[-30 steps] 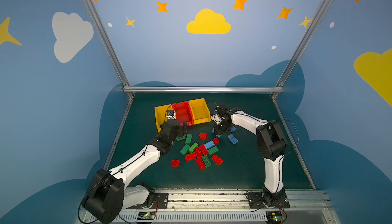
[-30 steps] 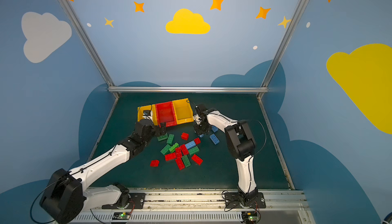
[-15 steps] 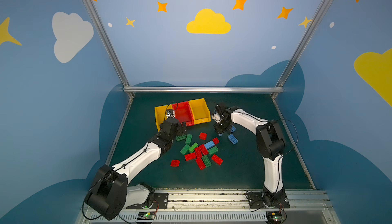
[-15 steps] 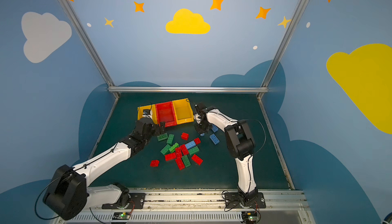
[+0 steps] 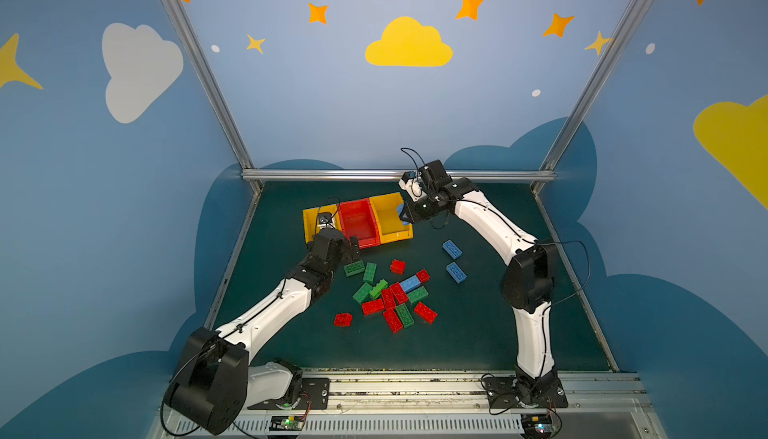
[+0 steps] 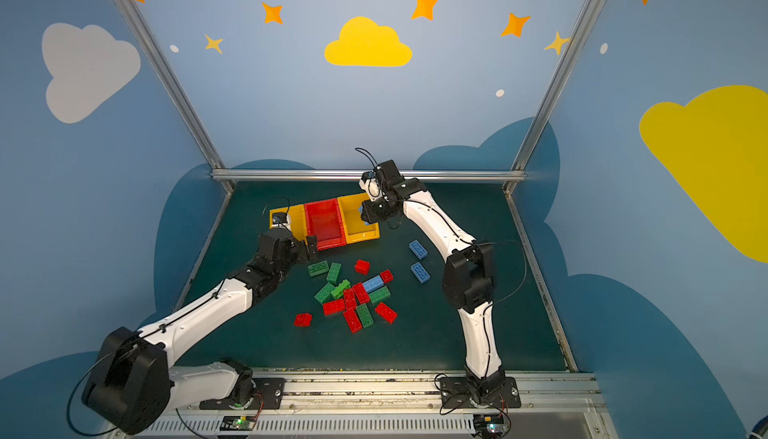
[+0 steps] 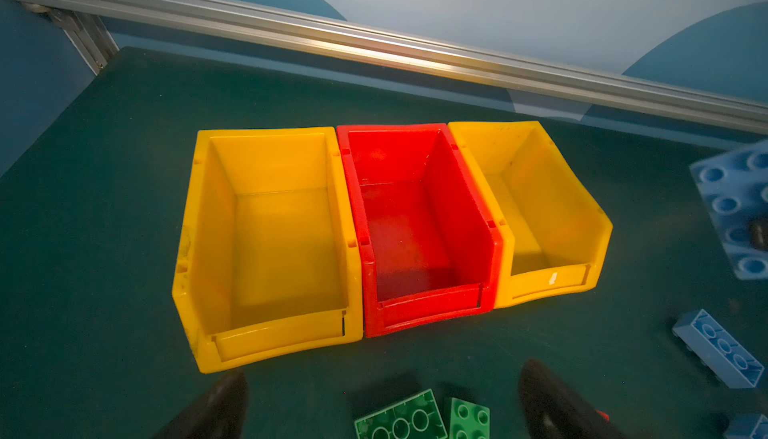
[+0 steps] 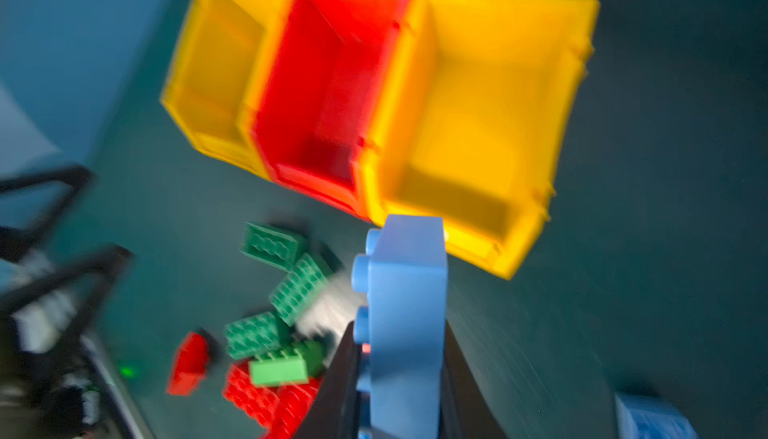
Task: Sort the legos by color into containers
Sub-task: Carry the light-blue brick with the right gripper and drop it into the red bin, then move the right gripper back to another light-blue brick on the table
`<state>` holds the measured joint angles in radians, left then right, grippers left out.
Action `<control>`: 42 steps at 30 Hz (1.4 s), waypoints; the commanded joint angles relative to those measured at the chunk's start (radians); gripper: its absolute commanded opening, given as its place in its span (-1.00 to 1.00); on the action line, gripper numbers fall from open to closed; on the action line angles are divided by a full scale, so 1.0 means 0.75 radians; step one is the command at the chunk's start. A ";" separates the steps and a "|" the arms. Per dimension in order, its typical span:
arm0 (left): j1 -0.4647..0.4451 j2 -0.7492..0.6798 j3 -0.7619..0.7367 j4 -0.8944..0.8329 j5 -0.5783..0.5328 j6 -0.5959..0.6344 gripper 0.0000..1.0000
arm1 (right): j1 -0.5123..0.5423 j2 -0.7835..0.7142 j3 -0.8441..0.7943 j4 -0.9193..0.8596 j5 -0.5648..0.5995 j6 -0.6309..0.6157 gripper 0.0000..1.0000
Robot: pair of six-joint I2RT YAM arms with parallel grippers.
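- The right tool (image 8: 401, 333) is clamped on a light blue lego (image 8: 407, 291), with one finger on its studded face and the other on its underside. The brick's long axis runs straight out from the jaws, studs turned sideways.
- In both top views this brick hangs over the right part of the right yellow container (image 5: 388, 198), inside its outer wall. The right wrist view is blurred.
- The left tool (image 7: 382, 370) is spread wide and grips nothing. It sits low, just before the front lips of the left yellow container (image 7: 266, 131) and the red container (image 7: 390, 127).
- Two green legos (image 7: 401, 418) lie side by side, near that tool's fingertips.
- The three bins touch wall to wall, and their long axes run from the front lips toward the back rail (image 5: 395, 174). A strip of bare worktop separates them from it.
- The mixed pile (image 5: 390, 295) lies near the front lips, with open worktop around it.
- Two blue legos (image 5: 452, 248) lie apart to its right, roughly parallel with diagonal long axes.
- One red lego (image 5: 343, 319) lies alone on the pile's near left.
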<state>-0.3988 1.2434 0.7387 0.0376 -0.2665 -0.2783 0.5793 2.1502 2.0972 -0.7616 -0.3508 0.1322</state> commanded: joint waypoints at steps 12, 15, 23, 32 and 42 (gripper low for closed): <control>0.039 -0.264 -0.089 -0.169 -0.071 -0.170 1.00 | 0.118 0.419 0.361 0.258 -0.234 0.100 -0.58; 0.049 -0.305 -0.102 -0.194 -0.088 -0.189 1.00 | 0.134 0.480 0.434 0.244 -0.200 0.078 -0.58; 0.068 -0.365 -0.091 -0.249 -0.147 -0.188 1.00 | 0.145 0.606 0.566 0.262 -0.086 0.109 -0.62; 0.088 -0.412 -0.107 -0.256 -0.158 -0.180 1.00 | 0.148 0.609 0.589 0.280 -0.119 0.113 0.38; 0.091 -0.270 -0.048 -0.122 0.041 -0.051 1.00 | 0.092 0.247 0.336 0.203 0.031 0.061 0.46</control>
<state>-0.3340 1.0077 0.6674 -0.0967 -0.3161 -0.3801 0.6800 2.4985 2.4172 -0.5983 -0.3752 0.1955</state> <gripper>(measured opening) 0.998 0.729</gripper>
